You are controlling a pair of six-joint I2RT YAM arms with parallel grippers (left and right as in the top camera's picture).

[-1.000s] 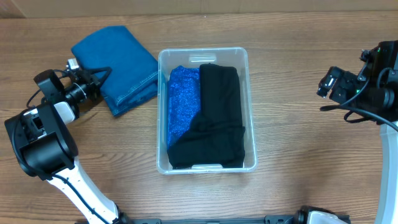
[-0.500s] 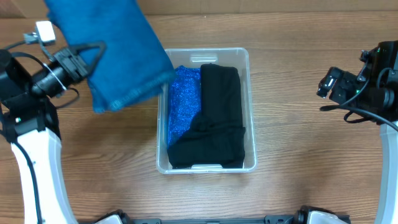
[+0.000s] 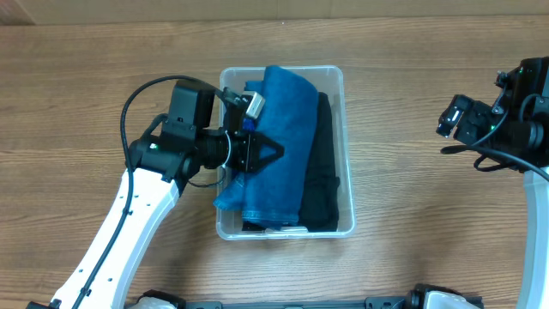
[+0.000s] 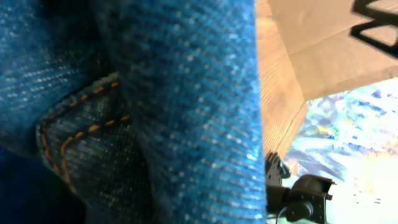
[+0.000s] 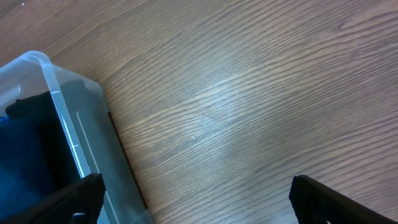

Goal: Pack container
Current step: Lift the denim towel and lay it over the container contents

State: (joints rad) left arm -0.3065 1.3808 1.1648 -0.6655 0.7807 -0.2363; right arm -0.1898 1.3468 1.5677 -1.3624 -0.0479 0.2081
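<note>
Gripping denim [image 3: 279, 129] over container [image 3: 346, 172], left pincer [image 3: 262, 151]; black cloth [image 3: 319, 172] inside

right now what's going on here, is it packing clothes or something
Yes. The left gripper is clamped on folded blue jeans and has them over the clear container, across the black garment inside it. One corner hangs over the left wall. Whether they have landed is unclear. The right gripper waits open off to the right, empty.

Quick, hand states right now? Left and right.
Left hand: closed on the folded jeans, over the bin.
Right hand: open, holding nothing.
</note>
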